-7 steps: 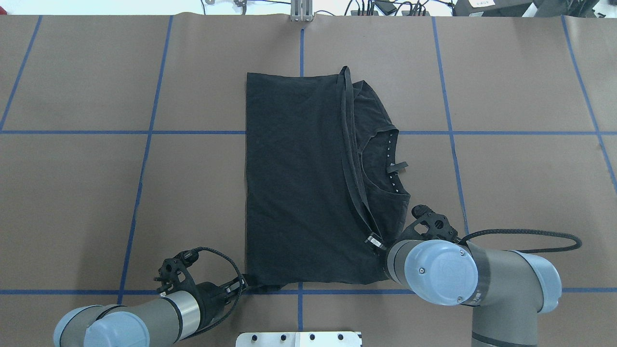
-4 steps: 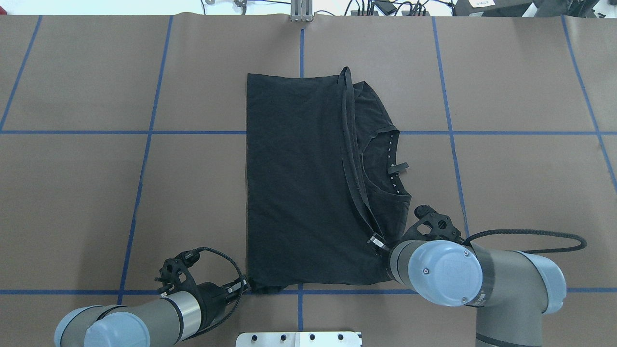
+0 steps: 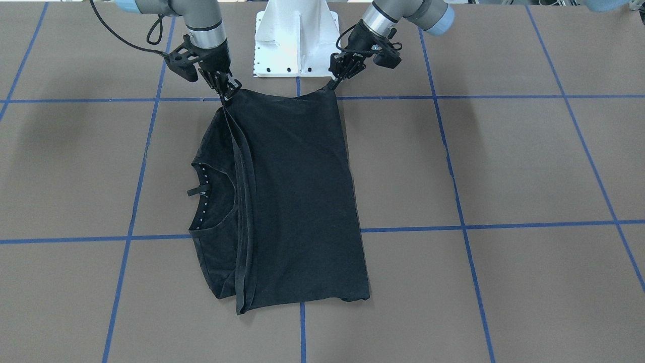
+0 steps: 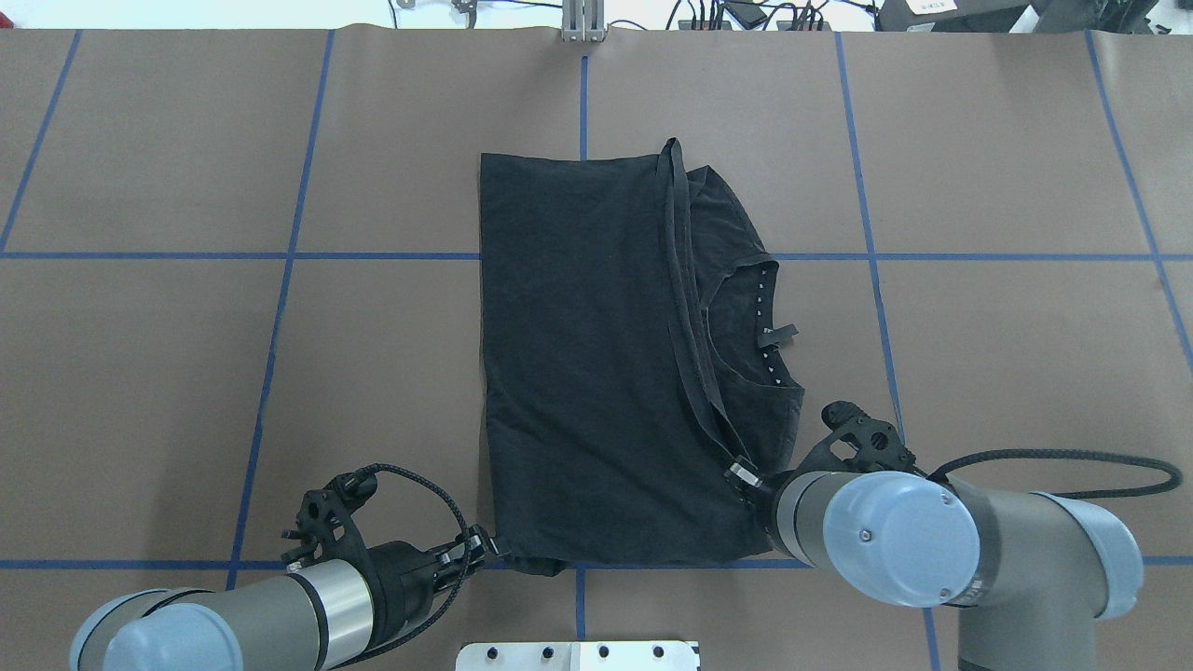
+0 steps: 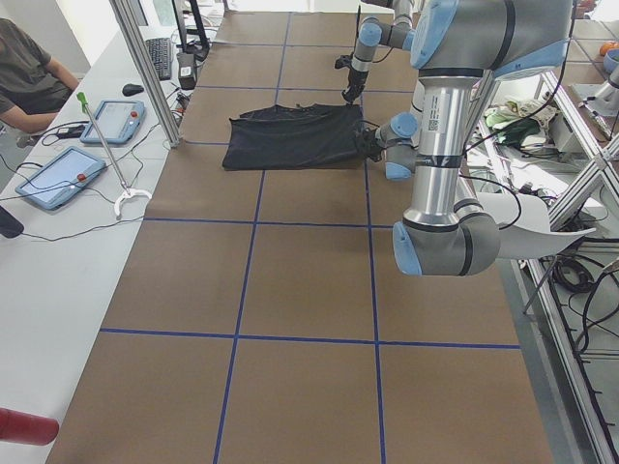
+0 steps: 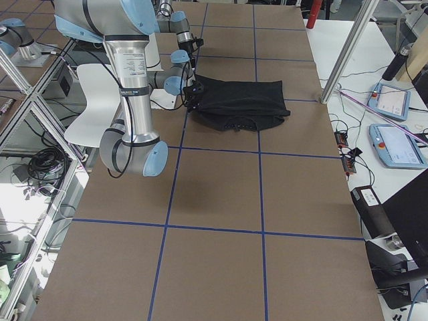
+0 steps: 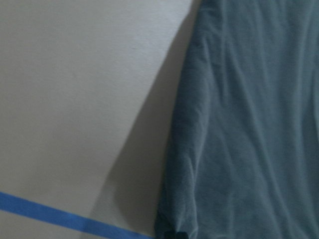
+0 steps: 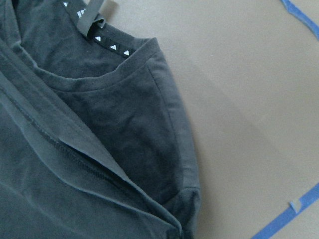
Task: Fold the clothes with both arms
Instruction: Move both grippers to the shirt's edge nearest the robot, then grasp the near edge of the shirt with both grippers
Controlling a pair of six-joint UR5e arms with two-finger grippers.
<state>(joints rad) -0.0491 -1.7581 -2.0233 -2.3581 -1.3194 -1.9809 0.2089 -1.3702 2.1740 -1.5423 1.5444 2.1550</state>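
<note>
Black T-shirt (image 4: 578,354) lies folded lengthwise, neckline exposed beside fold.

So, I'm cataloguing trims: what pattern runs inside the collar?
Small white triangles on the T-shirt's black neck tape, clearest in the right wrist view.

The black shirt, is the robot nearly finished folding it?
About halfway, it seems. Done: the T-shirt lies folded once, its hem beside the collar. In hand: the left hand and the right hand each pinch a near corner. Left: probably carrying that near edge over to the far edge, then letting go.
</note>
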